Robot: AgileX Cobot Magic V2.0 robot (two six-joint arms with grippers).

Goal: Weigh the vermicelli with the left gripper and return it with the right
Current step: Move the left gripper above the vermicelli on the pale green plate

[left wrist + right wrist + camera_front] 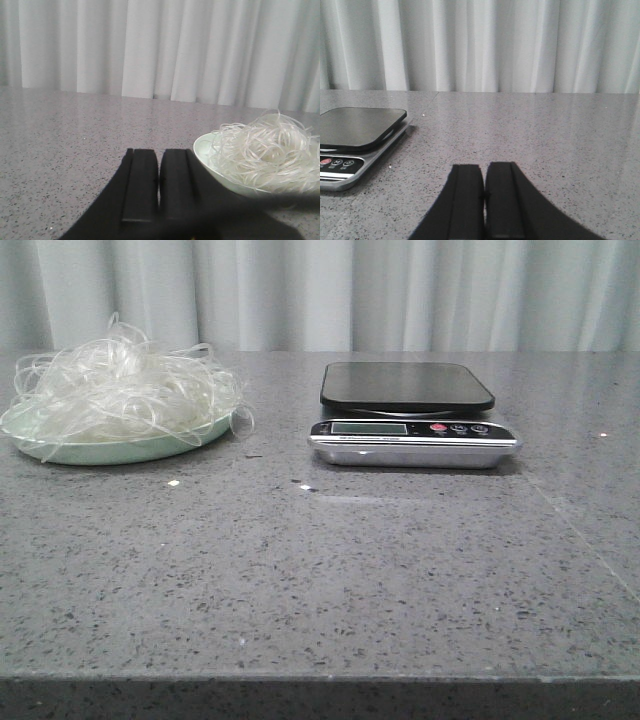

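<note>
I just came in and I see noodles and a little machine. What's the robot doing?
Nothing is being held yet. The vermicelli sits piled on a pale green plate on the left of the table. The scale beside it has nothing on it. The left gripper and the right gripper are both shut, low over the table.

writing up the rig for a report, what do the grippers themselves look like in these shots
Only the wrist views show them. The left gripper and right gripper look alike: two flat, matte black rectangular fingers on a wider black base. No cables, markings or coloured pads are visible. The arms themselves are out of frame.
</note>
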